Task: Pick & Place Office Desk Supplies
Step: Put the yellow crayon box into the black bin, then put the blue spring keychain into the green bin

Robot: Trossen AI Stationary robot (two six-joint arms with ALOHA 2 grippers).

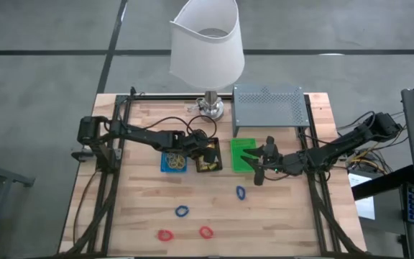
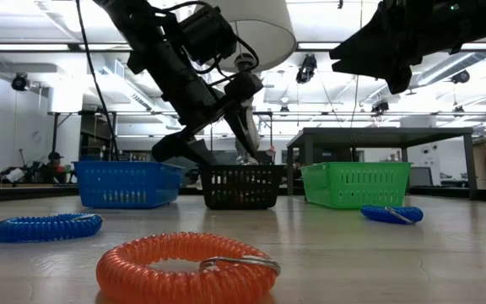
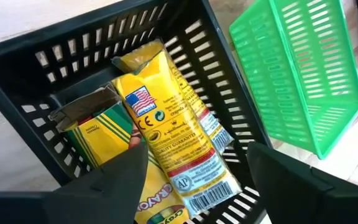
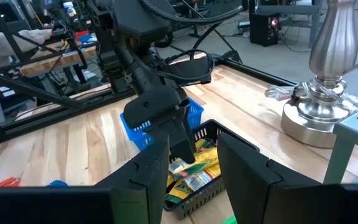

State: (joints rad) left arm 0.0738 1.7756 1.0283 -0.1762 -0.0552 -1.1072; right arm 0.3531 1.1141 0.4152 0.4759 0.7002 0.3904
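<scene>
Several yellow crayon packets [image 3: 166,127] lie in the black tray [image 3: 36,87], which stands between the blue tray [image 1: 172,162] and the green tray [image 1: 244,154]. My left gripper [image 3: 197,155] hangs open just over the packets, one finger on each side of the top one; I cannot tell if it touches. My right gripper [image 4: 194,149] is open and holds nothing above the green tray's right part [image 1: 257,167]. Coiled rings lie loose on the near table: two blue [image 1: 241,192] [image 1: 182,211] and two red [image 1: 165,234] [image 1: 205,232].
A lamp with a white shade [image 1: 207,39] and a metal base [image 1: 210,108] stands at the far edge. The grey perforated shelf [image 1: 268,104] stands beside it, behind the green tray. Bare wood lies around the rings on the near half.
</scene>
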